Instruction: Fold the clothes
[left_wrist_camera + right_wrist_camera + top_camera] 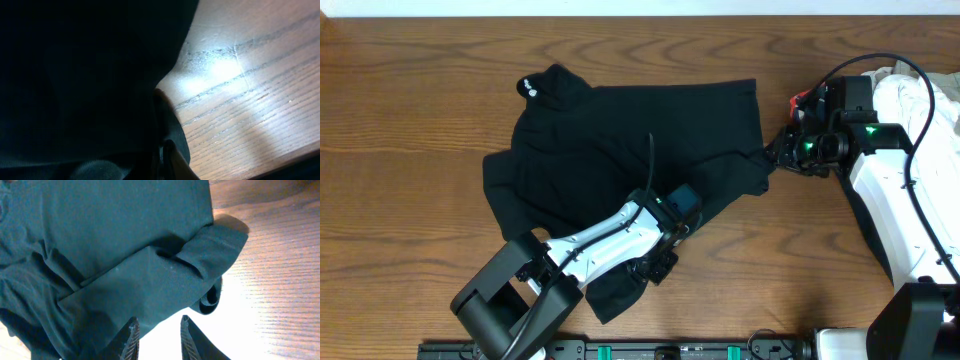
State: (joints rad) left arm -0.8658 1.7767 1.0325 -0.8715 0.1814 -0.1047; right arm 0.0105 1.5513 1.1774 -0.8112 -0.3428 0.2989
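**While the black shirt is lying rumpled, both tools are working at its edges**

Where the wooden table is carrying the load, the black T-shirt is lying across its middle, wrinkled and only partly flat. Its collar is pointing toward the far left, and the small white neck logo is showing there. The left arm is reaching in from the near edge, and the left tool is pressing down on the shirt's near right part. It is closed tight. In its wrist view black cloth is filling most of the picture, with bare lit wood to the right. Whether a fold is caught between the fingers cannot be told.

The right tool is sitting at the shirt's right edge, just where a corner of cloth is drawn out toward it. From its own camera the two fingers are standing narrowly apart over a doubled-over sleeve. The hem is curling under, and the cloth is not clamped between them as far as shows.

A white garment is lying bunched at the far right corner, partly under the right arm, well apart from the black shirt.
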